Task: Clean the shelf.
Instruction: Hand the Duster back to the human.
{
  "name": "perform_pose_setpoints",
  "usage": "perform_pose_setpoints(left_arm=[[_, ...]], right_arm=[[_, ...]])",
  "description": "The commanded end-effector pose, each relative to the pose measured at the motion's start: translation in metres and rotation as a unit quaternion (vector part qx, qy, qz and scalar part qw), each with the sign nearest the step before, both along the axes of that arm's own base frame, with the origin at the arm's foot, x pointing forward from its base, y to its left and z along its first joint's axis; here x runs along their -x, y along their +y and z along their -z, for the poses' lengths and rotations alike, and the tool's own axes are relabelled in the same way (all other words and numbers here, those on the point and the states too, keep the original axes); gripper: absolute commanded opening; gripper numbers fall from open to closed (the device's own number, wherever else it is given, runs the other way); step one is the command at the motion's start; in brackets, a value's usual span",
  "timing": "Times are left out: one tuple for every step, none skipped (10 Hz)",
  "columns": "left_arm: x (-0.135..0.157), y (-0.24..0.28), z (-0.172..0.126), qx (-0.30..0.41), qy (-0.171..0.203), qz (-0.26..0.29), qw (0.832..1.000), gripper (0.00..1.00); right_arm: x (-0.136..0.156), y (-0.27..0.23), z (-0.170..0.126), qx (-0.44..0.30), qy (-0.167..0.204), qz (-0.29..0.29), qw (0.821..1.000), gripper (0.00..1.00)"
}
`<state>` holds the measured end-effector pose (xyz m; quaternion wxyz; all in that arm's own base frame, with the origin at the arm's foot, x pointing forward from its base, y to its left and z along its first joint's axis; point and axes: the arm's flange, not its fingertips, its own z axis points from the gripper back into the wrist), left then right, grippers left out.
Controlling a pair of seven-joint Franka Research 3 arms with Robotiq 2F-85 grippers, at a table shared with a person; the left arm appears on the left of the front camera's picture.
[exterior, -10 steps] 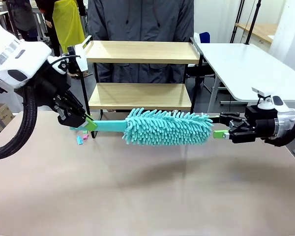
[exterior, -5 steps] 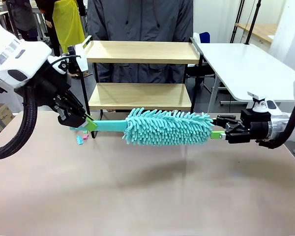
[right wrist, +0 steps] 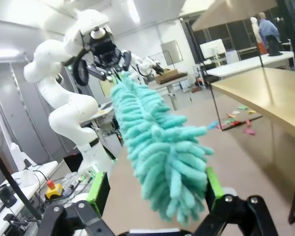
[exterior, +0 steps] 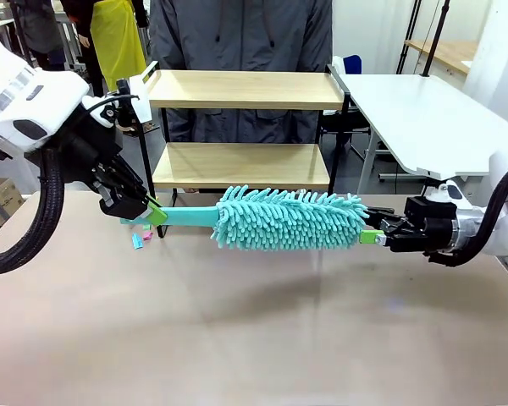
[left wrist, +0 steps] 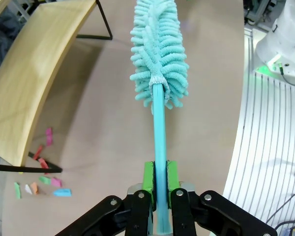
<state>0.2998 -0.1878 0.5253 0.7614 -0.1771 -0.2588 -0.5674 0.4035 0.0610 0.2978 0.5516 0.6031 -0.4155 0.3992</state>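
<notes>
We hold the teal handle of a fluffy microfibre duster in our left hand, the green pads pressed against both sides of the flat stick. The duster lies level above the tan surface, its handle end at our left and its shaggy head pointing toward our right side. Our right hand is at the head's far tip with its fingers spread wide — in the right wrist view the tip of the duster sits between the two green pads, and we cannot tell whether they touch the fibres. The shelf stands at the far edge of the surface, just behind the duster, both light wooden boards bare in their thin black frame; a person in a dark jacket stands behind it. Small coloured scraps of paper lie on the surface by the shelf's left foot, under our left hand.
</notes>
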Motion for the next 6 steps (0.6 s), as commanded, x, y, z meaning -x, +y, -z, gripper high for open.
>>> perform_pose_setpoints(left_arm=[[0.002,0.000,-0.004,0.008,0.003,-0.002,1.000,0.13],[0.002,0.000,-0.004,0.008,0.003,-0.002,1.000,0.13],[0.002,0.000,-0.004,0.008,0.003,-0.002,1.000,0.13],[0.002,0.000,-0.004,0.008,0.003,-0.002,1.000,0.13],[0.002,0.000,-0.004,0.008,0.003,-0.002,1.000,0.13],[0.002,0.000,-0.004,0.008,0.003,-0.002,1.000,0.13]], right_arm=[[0.000,0.017,0.001,-0.026,-0.009,-0.003,1.000,1.00],[0.001,0.025,0.001,-0.028,-0.013,-0.006,1.000,1.00],[0.001,0.032,0.002,-0.023,-0.016,-0.007,1.000,1.00],[0.001,0.039,0.002,-0.020,-0.018,-0.011,1.000,1.00],[0.000,0.043,0.003,-0.017,-0.022,-0.013,1.000,1.00],[0.000,0.045,0.003,-0.016,-0.023,-0.013,1.000,1.00]])
